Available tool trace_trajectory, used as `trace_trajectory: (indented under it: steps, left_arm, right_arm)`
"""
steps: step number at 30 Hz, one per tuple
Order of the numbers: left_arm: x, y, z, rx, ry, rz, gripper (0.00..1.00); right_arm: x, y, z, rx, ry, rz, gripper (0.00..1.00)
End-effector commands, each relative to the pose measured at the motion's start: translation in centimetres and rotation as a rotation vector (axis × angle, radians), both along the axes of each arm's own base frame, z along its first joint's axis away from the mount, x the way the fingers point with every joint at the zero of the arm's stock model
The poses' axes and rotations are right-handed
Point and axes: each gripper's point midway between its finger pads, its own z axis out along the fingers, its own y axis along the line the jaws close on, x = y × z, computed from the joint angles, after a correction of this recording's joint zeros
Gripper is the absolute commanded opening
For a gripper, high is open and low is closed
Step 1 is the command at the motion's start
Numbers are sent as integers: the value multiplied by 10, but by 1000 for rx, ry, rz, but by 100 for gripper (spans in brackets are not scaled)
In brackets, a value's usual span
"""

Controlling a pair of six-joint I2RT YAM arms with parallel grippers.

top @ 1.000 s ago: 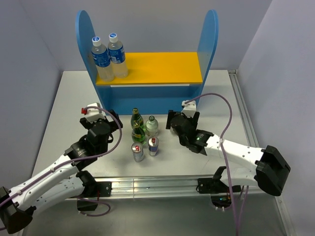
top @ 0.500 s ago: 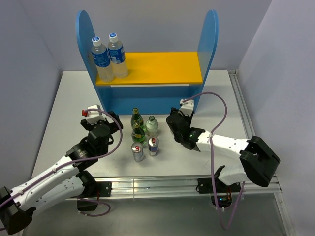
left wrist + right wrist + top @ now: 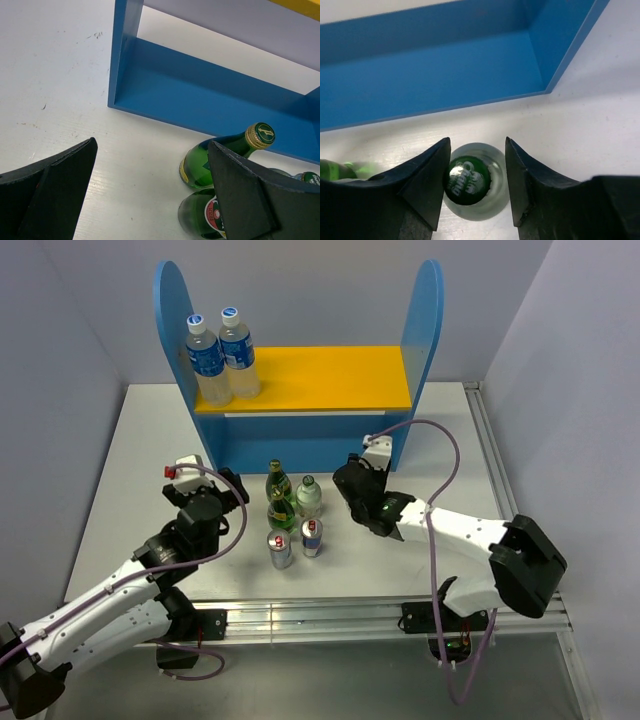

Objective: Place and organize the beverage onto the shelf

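On the table stand two dark green bottles (image 3: 277,481) (image 3: 281,512), two clear bottles with green caps (image 3: 308,496) and two cans (image 3: 281,549) (image 3: 312,537). Two clear bottles with blue labels (image 3: 205,360) (image 3: 238,352) stand at the left of the shelf's yellow board (image 3: 320,378). My right gripper (image 3: 343,486) is just right of the left green-capped bottle. In the right wrist view its jaws (image 3: 477,142) straddle the other green-capped bottle (image 3: 470,180), narrowed, with bare table showing beside the right finger. My left gripper (image 3: 228,487) (image 3: 152,145) is wide open left of the green bottles (image 3: 220,155).
The shelf's blue base (image 3: 200,100) (image 3: 430,75) lies just beyond both grippers, between tall blue side panels (image 3: 422,310). A metal rail (image 3: 310,615) runs along the near table edge. Grey walls close in on both sides.
My right gripper has moved left up to the right-hand clear green-capped bottle and its jaws have narrowed a lot. The left arm has barely shifted and stays open.
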Motion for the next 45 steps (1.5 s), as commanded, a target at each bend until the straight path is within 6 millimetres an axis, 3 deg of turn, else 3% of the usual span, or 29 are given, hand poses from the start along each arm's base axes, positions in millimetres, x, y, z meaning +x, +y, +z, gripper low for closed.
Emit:
trace_trajectory:
  steps: [1, 2, 4, 5, 8, 11, 18, 21, 27, 30, 33, 42, 45]
  left_arm:
    - [1, 3, 7, -42, -34, 19, 99]
    - [1, 3, 7, -44, -36, 20, 99]
    - [1, 4, 6, -43, -35, 25, 99]
    - [1, 4, 6, -43, -35, 25, 99]
    - [1, 4, 7, -44, -35, 25, 99]
    - [0, 4, 8, -49, -38, 26, 99]
    - [0, 5, 7, -48, -40, 28, 99]
    - [0, 5, 7, -49, -37, 28, 99]
    - [0, 5, 6, -49, -37, 28, 99]
    - [0, 5, 5, -47, -34, 26, 99]
    - [0, 5, 6, -50, -36, 25, 99]
    - [-1, 4, 7, -56, -38, 20, 99]
    - [-1, 4, 7, -56, -38, 19, 99]
  right_arm:
    - [3, -3, 68, 89, -114, -44, 0]
    - [3, -5, 92, 124, -151, -46, 0]
    - [-2, -8, 113, 133, -172, -40, 0]
    - [-4, -10, 137, 169, -212, -37, 0]
    - [-11, -16, 174, 193, -261, -29, 0]
    - [-15, -20, 190, 202, -278, -28, 0]
    - [-13, -14, 189, 198, -277, -4, 0]
    - [-7, -9, 198, 176, -285, 1, 0]
    - [-1, -6, 238, 156, -333, 7, 0]
    - [1, -6, 272, 175, -378, 9, 0]
    - [4, -3, 288, 160, -392, 16, 0]
    - [14, -2, 374, 158, -495, 3, 0]
    - [22, -3, 389, 129, -508, -14, 0]
